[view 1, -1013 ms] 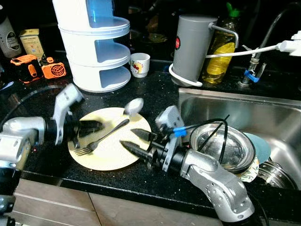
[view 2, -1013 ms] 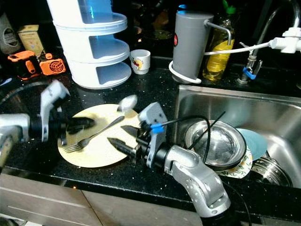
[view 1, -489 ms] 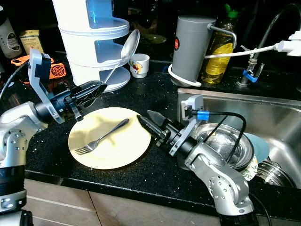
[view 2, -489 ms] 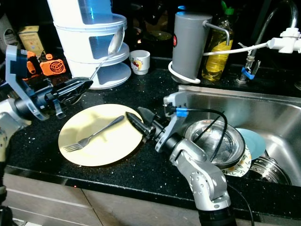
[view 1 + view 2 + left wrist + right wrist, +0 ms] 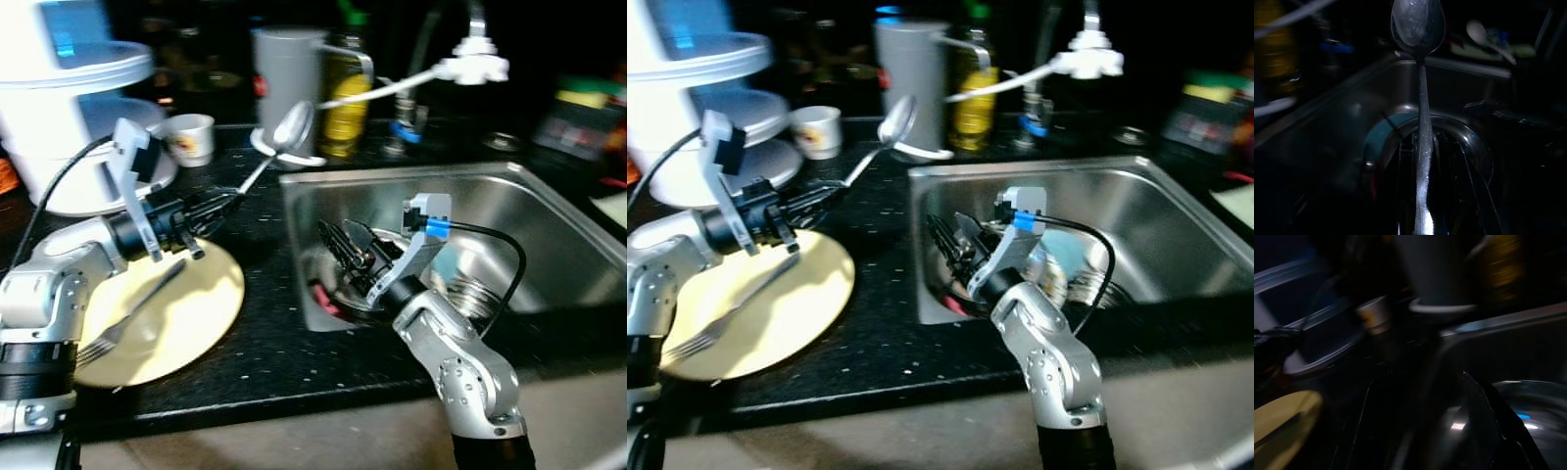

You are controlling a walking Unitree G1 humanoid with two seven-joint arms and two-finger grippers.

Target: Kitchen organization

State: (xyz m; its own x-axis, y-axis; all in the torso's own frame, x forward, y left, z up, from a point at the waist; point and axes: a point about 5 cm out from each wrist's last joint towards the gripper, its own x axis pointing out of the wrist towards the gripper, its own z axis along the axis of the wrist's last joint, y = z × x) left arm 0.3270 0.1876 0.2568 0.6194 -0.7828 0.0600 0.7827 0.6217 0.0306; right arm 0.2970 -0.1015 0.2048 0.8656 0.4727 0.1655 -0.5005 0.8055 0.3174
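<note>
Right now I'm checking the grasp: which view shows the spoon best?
Left wrist view: the spoon runs full length, bowl sharp, straight out from the left tool. Both eye views show it smaller and blurred, angled up from the left tool toward the sink.

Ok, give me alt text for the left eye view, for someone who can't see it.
The left end effector holds a spoon raised over a black counter, toward the steel sink. A fork lies on a yellow plate; the right end effector is held above the sink.
</note>
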